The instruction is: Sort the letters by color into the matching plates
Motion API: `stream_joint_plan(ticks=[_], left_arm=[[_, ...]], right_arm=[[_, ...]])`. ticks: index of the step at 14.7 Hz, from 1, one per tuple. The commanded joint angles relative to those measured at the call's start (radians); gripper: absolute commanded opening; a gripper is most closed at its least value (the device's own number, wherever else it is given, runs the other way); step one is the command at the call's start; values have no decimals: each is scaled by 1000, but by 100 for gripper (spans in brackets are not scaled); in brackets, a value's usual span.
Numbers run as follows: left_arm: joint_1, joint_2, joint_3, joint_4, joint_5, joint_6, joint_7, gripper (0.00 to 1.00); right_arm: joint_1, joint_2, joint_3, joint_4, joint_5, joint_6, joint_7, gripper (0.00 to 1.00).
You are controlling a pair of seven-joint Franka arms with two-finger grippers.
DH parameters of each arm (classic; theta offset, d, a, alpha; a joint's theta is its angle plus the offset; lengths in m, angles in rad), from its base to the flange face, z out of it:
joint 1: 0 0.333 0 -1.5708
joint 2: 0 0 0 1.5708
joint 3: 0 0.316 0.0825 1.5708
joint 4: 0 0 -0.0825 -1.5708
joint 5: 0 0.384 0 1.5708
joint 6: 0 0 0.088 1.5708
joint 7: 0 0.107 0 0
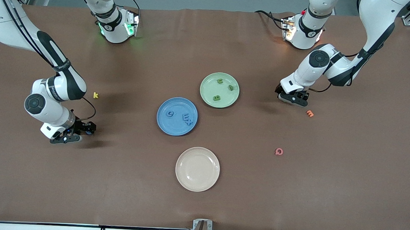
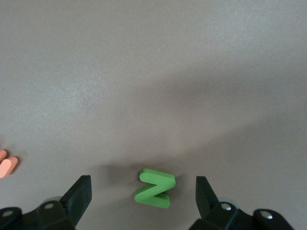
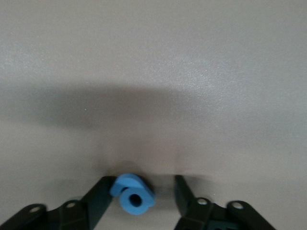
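Two plates: we saw the blue plate (image 1: 177,116) with three letters and the green plate (image 1: 219,89) with three.
Left gripper (image 2: 144,199): spread wide around the green letter (image 2: 155,188) on the table.
Right gripper (image 3: 139,201): fingers beside the blue letter (image 3: 132,193), one touching; we judged centring it mattered before lifting.

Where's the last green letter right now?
The green letter lies on the table between the left end effector's open fingers, toward the left arm's end, beside the orange letter.
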Motion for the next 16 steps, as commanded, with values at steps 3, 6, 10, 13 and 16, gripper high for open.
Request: stream_joint_plan(ticks=[3, 6, 10, 13, 16], left_arm=[[3, 16, -3, -3, 25, 19, -37, 83], [-1, 20, -3, -3, 27, 18, -39, 73], [-4, 23, -3, -4, 27, 15, -48, 61], [-4, 31, -3, -3, 31, 15, -54, 55], [-6, 36, -3, -3, 35, 13, -59, 53]], right_arm=[[-15, 22, 12, 7, -26, -11, 15, 1], [-9, 19, 15, 10, -18, -12, 18, 0], [1, 11, 24, 24, -15, -53, 54, 0], [-2, -7, 153, 73, -14, -256, 235, 0], [6, -6, 311, 59, -5, -290, 556, 0]])
